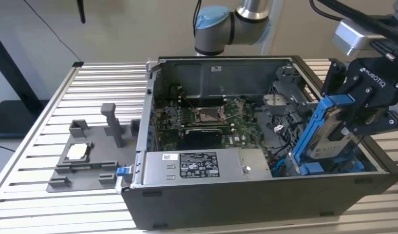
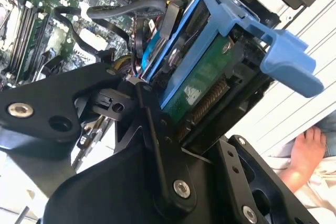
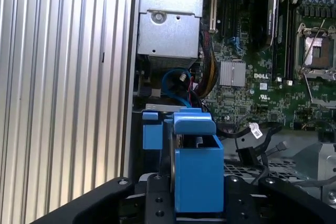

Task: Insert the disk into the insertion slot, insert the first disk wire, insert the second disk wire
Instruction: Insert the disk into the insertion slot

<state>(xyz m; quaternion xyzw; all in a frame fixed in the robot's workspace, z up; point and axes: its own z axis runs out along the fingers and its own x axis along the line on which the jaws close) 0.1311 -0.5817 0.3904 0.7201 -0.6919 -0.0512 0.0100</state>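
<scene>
My gripper is shut on the disk, a drive in a blue carrier that I hold on edge and tilted. In the exterior view its lower end reaches down to the insertion slot, the dark bay with blue tabs at the case's right end. In the second wrist view the disk shows its green board and blue handle between my black fingers. The first wrist view looks along the disk to a blue tab of the slot. Loose black disk wires lie beside the bay, one with a white tag.
The open computer case lies on a slatted metal table. Inside are a silver power supply and the motherboard with its processor socket. A grey fixture stands at the exterior view's left. Part of a person is beside the table.
</scene>
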